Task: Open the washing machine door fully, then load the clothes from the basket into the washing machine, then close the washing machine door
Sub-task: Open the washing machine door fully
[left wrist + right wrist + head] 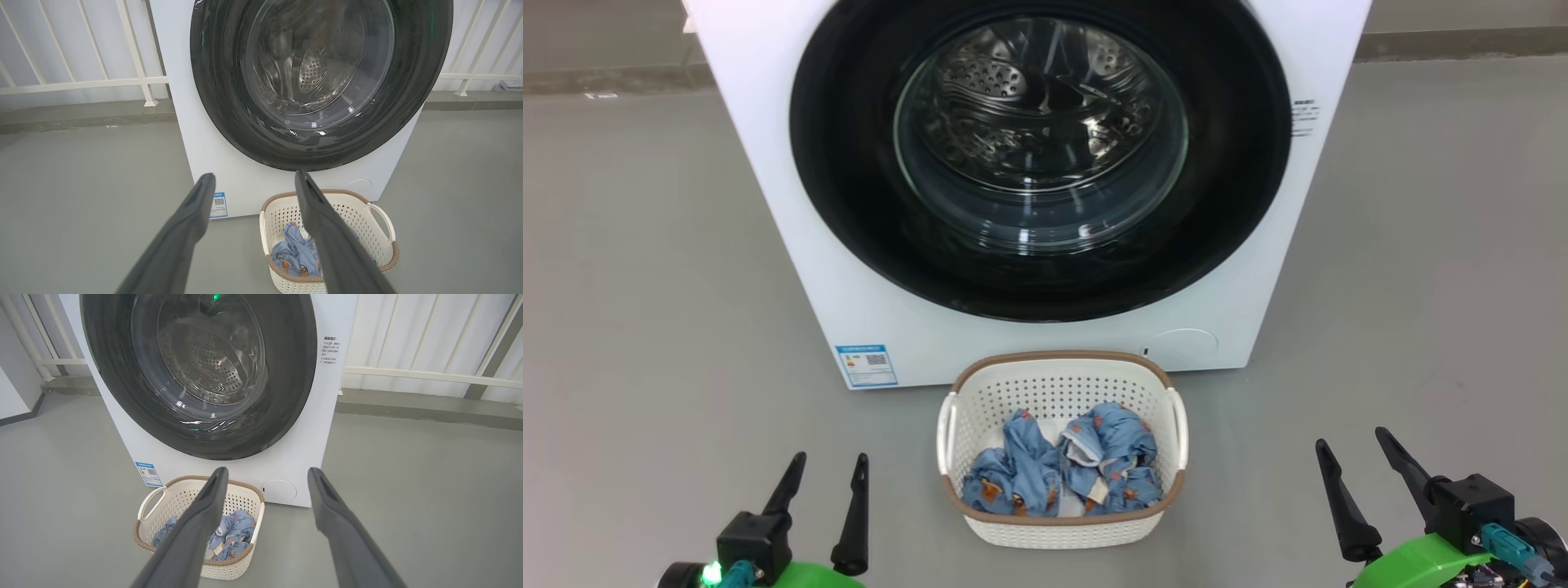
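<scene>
I see the washing machine door (1041, 135) slightly ajar on the washing machine (1013, 339). The basket (1062, 384) sits on the floor (645, 327) just in front, with the clothes (1062, 469) heaped inside. My left pincer (831, 457) and right pincer (1352, 438) hang low on either side of it, both spread wide and empty.

blue clothes (1062, 469) in cream basket (1062, 531) before white washing machine (792, 245), glossy door (849, 204) slightly ajar

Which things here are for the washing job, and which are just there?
For the job: washing machine, washing machine door, basket, clothes.
Just there: blue sticker, white railing, grey floor.
</scene>
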Controlling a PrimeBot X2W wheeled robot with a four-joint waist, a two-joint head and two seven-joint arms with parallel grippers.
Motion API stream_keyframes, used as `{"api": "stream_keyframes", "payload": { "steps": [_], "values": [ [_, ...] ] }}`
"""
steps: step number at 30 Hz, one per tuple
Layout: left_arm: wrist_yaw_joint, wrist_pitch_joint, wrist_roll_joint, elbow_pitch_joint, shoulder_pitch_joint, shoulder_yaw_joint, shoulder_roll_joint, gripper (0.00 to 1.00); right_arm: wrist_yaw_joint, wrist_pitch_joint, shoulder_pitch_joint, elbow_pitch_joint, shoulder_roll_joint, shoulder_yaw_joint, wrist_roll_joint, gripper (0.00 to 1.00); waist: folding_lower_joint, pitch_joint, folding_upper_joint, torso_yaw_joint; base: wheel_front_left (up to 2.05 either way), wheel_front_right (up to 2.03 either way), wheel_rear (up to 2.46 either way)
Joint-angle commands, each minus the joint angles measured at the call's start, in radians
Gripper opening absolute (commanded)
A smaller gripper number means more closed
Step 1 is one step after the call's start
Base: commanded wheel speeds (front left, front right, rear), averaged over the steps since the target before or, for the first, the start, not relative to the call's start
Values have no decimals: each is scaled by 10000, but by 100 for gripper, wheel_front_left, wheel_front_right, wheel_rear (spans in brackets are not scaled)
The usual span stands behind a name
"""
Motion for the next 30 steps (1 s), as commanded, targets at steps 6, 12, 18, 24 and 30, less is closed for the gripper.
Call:
{"api": "stream_keyframes", "payload": {
  "steps": [6,12,18,24,30],
  "values": [
    [95,-122,63,-197,-531,271,136,100,-11,-56,-244,-295,-141,231,128,100,0,70,0,6,113,113,-226],
    [89,-122,53,-199,-540,269,142,100,-11,-71,-243,-294,-142,195,143,100,0,99,0,14,123,123,-246],
    [63,-122,-31,-355,-539,286,119,100,-11,-79,-257,-303,-144,154,151,100,0,145,0,45,107,109,-216],
    [-28,-122,-21,-461,-491,246,133,100,-11,-104,-276,-291,-147,127,155,100,0,170,0,64,62,62,-124],
    [-8,-122,26,-456,-468,263,146,100,-11,-153,-271,-255,-147,123,167,100,-1,173,0,73,15,15,-31]
  ]
}}
